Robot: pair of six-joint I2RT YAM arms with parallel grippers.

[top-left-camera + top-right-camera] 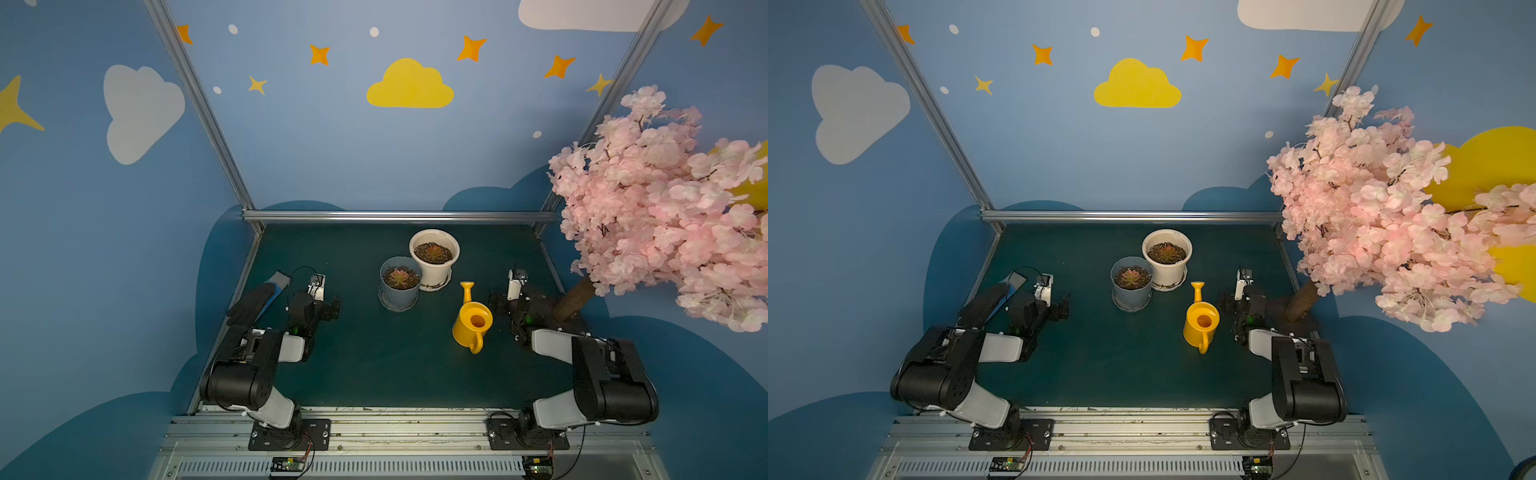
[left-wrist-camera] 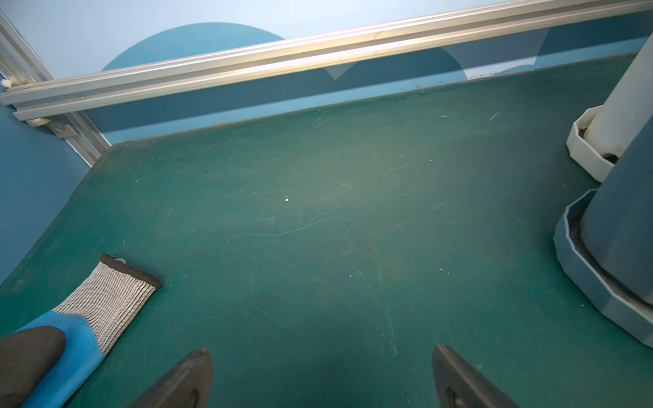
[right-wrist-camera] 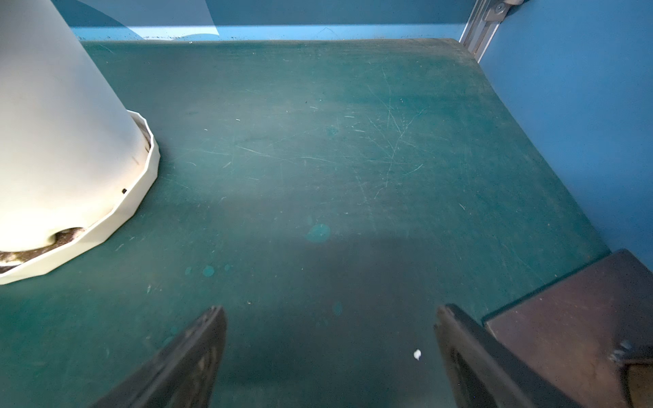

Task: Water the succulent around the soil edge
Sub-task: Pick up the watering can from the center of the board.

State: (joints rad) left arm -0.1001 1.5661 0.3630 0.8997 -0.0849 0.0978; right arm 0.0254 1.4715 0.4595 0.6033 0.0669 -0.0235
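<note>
While both arms sit low at the sides of the mat point(image 1: 374, 374), nothing is held.
Glove point(image 1: 257, 301): black and blue, grey cuff, flat at the mat's left edge, just beside the left arm point(image 1: 249, 374).
Left gripper point(image 2: 321, 356): jaws wide, empty, low over bare mat, well left of the pots.
Blue pot point(image 1: 400, 293): upright in its saucer point(image 1: 397, 306), mid-mat. Pinkish succulent point(image 1: 400, 277) centred in dark soil point(image 1: 388, 276).
White pot point(image 1: 436, 272): upright in a white saucer point(image 1: 436, 286), behind and right of the blue pot. Touching or just apart, cannot tell. Second succulent point(image 1: 434, 252) in its soil.
Can point(image 1: 471, 328): yellow, upright on the mat, right of the pots and nearer the robot, apart from them. Spout point(image 1: 467, 291) points toward the white saucer, handle point(image 1: 477, 347) toward the robot.
Right gripper point(image 3: 330, 311): jaws wide, empty, low over mat, near the can's right side.
Tree point(image 1: 656, 208): pink blossom, trunk point(image 1: 575, 301) at the mat's right edge, just beside the right gripper.
</note>
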